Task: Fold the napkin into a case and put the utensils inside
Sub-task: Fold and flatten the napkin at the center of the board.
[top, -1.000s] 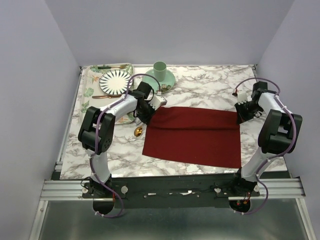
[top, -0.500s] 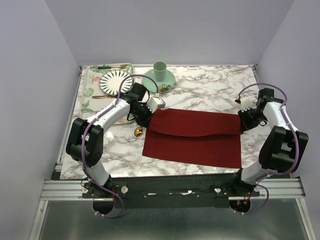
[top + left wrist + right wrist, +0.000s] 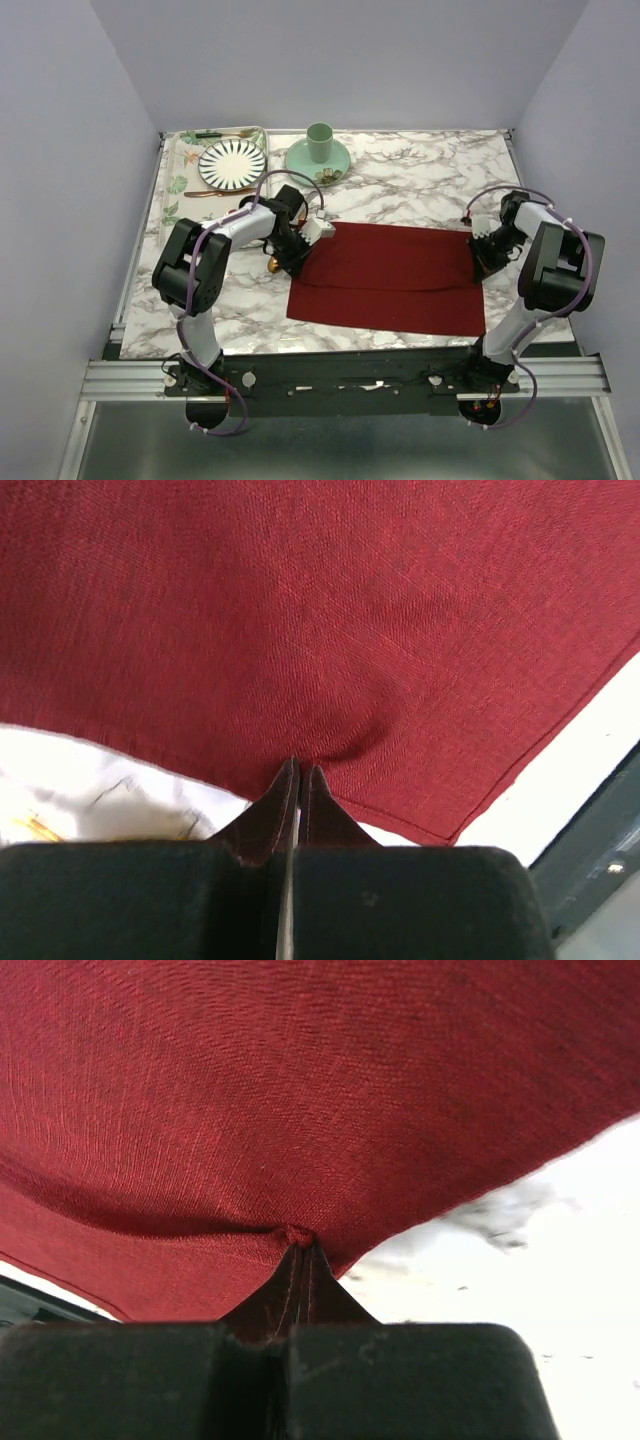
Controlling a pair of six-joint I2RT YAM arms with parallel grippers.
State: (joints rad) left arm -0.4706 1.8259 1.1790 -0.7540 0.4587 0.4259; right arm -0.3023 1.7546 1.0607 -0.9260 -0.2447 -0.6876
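**Fold 1 under way**

Gold spoon (image 3: 275, 264) lies outside the cloth, not yet loaded. Just right of it, my left gripper (image 3: 298, 772) is clamped shut on the left edge of the napkin (image 3: 390, 268); my right gripper (image 3: 300, 1245) is clamped on the right edge. Far half is folded forward; further folding and loading remain

small shiny gold spoon (image 3: 275, 265): only a bit shows, rest hidden behind left gripper (image 3: 297, 266)
plain dark red cloth napkin (image 3: 390, 275): cut off by edges of both wrist views; pinched hems hidden between pressed-together fingers, also at right gripper (image 3: 479, 266)
thin green-handled utensil (image 3: 213, 134), far left: too small to tell kind
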